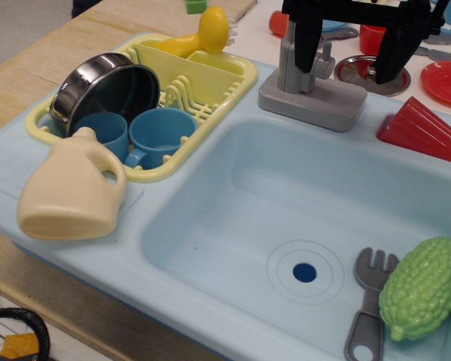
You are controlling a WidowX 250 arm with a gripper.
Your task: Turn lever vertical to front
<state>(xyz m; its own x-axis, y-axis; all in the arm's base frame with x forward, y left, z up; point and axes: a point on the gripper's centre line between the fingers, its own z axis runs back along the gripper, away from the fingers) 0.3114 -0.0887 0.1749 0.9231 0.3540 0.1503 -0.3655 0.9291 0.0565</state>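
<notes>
The grey toy tap [289, 71] stands upright on its rectangular grey base [316, 105] at the sink's back edge. Its small grey lever [325, 57] sticks out on the right of the post, partly hidden behind my left finger. My black gripper [349, 56] hangs from the top edge with its fingers wide apart, so it is open and empty. The left finger [305, 41] is right in front of the tap post. The right finger [395, 53] is over the metal dish behind the tap.
The light blue sink basin [210, 248] holds a grey toy fork [368, 301] and a green bumpy vegetable [421, 289]. A yellow rack [233, 90] at left holds a metal pot, blue cups and a yellow brush. A cream jug [71, 192] lies at front left. A red ribbed cup [421, 128] lies at right.
</notes>
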